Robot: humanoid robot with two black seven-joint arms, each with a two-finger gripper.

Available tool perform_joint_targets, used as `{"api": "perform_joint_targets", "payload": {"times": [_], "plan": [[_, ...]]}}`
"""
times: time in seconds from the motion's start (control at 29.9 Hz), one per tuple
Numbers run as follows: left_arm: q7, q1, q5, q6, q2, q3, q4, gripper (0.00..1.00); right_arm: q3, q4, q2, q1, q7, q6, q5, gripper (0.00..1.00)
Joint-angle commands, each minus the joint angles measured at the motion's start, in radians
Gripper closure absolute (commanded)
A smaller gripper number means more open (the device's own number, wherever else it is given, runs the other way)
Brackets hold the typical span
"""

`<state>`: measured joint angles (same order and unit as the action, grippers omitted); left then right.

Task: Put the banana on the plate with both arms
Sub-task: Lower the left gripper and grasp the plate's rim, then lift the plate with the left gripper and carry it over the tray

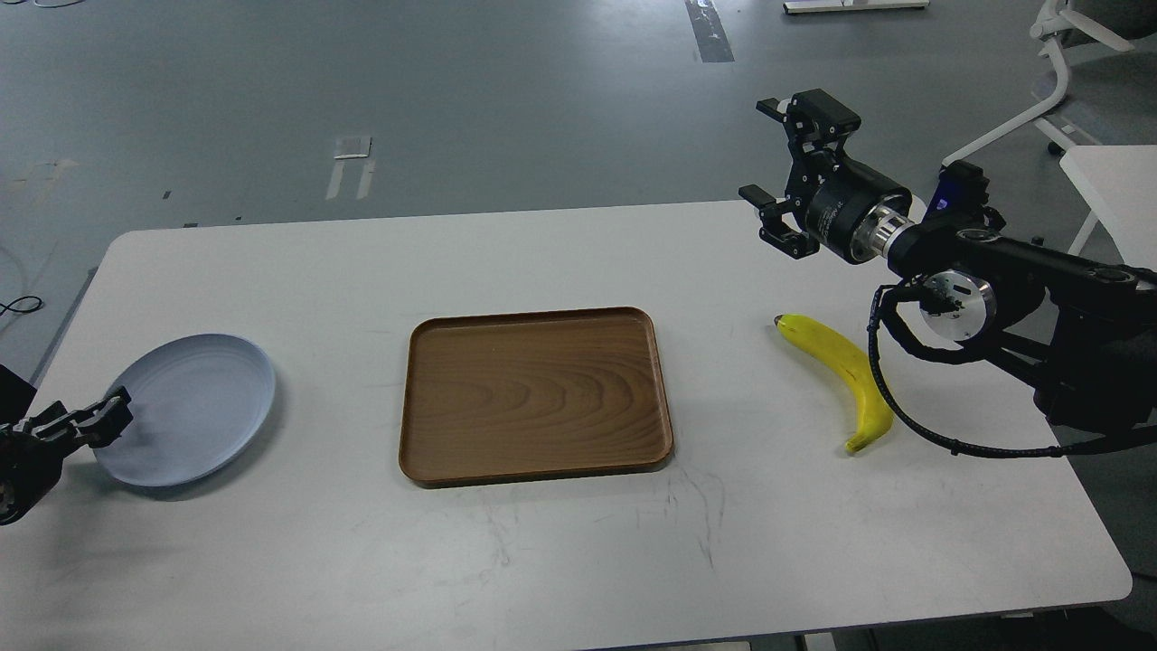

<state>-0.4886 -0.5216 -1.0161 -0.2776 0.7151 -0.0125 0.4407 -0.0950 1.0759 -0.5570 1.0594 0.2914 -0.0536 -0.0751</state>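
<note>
Grey floor (506, 108), white table (578, 561), perhaps a chair (1067, 54).

plate (194, 407) left | tray (535, 395) centre | banana (841, 371) right | all on table (578, 561)

Looks like a robotics lab or test bay: bare grey concrete floor (452, 90) with tape marks (351, 147), a plain scuffed white table (578, 561) as the work surface, a white office chair base (1058, 81) at the far right, and a loose cable (18, 306) on the floor at left.

Wooden tray (535, 395) mid white table (578, 542); chair (1076, 54) behind.
</note>
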Motion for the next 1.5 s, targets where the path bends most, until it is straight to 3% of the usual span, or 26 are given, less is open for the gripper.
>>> {"api": "perform_joint_targets", "payload": {"times": [0.0,0.17,0.37,0.43,0.94,1.2,1.4,1.47], "plan": [[0.000,0.000,-0.002,0.003,0.000,-0.001,0.000,0.41,0.008,-0.002,0.000,-0.001,0.000,0.000,0.000,0.00],[0.000,0.015,-0.004,0.008,-0.002,-0.001,0.000,0.52,0.011,-0.002,0.000,0.001,0.000,0.014,0.000,0.00],[0.000,0.018,0.001,0.008,-0.013,-0.007,-0.004,0.84,0.011,-0.005,0.003,0.002,0.000,0.015,0.000,0.00],[0.000,0.017,0.002,0.006,-0.011,-0.007,-0.005,1.00,0.011,-0.007,0.005,0.002,0.000,0.015,0.000,0.00],[0.000,0.000,0.002,0.009,-0.005,-0.006,0.000,1.00,0.009,-0.005,0.009,0.008,0.000,0.041,0.000,0.00],[0.000,-0.044,0.111,0.066,0.046,0.003,0.009,1.00,0.009,-0.007,0.011,0.002,0.000,0.043,0.000,0.00],[0.000,-0.147,0.122,0.067,0.106,0.008,0.070,1.00,0.009,-0.007,0.011,0.008,0.000,0.043,0.000,0.00],[0.000,-0.202,0.126,0.077,0.144,0.011,0.143,1.00,0.009,-0.007,0.012,0.005,0.000,0.043,0.000,0.00]]}}
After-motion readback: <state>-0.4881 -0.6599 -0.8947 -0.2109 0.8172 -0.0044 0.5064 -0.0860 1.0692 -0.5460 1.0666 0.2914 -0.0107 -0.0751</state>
